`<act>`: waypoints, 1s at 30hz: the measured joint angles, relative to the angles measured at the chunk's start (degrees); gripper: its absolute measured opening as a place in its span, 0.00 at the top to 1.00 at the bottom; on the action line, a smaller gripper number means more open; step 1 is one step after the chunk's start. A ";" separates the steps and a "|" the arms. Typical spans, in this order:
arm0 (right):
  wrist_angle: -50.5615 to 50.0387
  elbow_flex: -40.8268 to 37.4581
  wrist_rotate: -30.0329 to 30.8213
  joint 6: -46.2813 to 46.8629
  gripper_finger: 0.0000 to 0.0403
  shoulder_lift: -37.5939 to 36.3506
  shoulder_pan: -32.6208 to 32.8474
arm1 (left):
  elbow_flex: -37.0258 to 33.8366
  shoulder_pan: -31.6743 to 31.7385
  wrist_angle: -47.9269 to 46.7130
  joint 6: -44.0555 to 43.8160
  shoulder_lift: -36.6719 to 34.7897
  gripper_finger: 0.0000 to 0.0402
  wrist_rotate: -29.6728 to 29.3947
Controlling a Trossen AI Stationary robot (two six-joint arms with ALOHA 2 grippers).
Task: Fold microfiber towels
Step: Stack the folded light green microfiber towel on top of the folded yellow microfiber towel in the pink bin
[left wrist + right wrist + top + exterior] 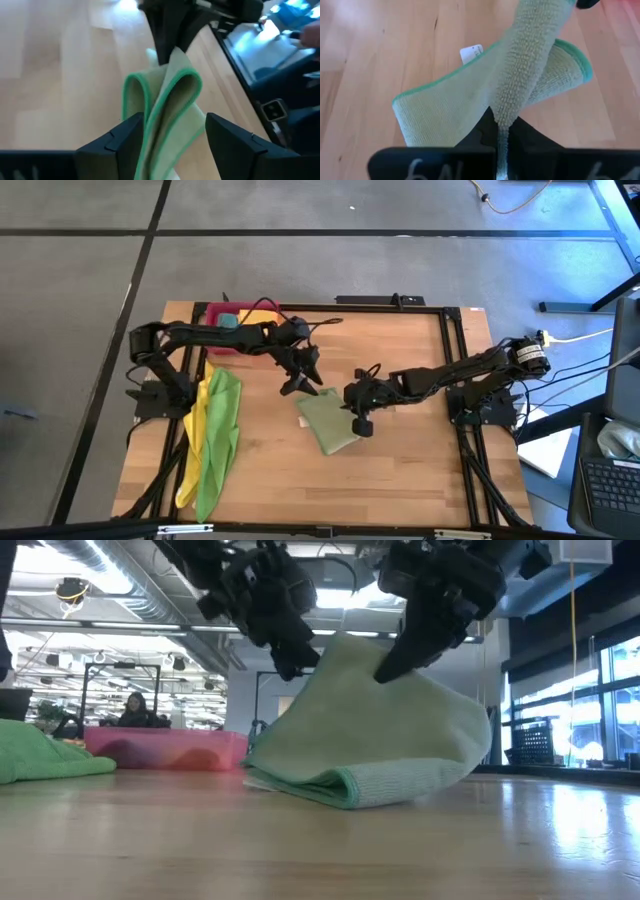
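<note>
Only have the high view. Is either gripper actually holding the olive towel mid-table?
Observer: Right gripper is shut on the pale olive towel, pinching a raised fold.
Operator: Left one?
Observer: Left gripper is open; the towel's folded edge stands just beyond its fingertips.
Operator: Towel off the table?
Observer: Partly. The low view shows its bottom fold resting on the table and the top lifted.
</note>
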 joint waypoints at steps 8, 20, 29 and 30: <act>-1.60 0.24 -1.52 -0.09 0.98 0.00 0.00 | -0.02 0.36 4.57 -2.72 4.17 0.49 2.61; -1.51 0.28 -2.32 -0.04 0.98 -0.04 0.00 | -0.02 1.42 4.72 -0.97 4.95 0.49 2.23; -0.93 0.35 -5.06 -1.89 0.97 -0.11 0.02 | -0.07 -0.04 8.63 -2.38 9.54 0.44 4.95; -0.93 0.35 -5.14 -2.17 0.97 -0.11 0.03 | -0.07 -0.04 8.98 -2.47 9.77 0.43 4.91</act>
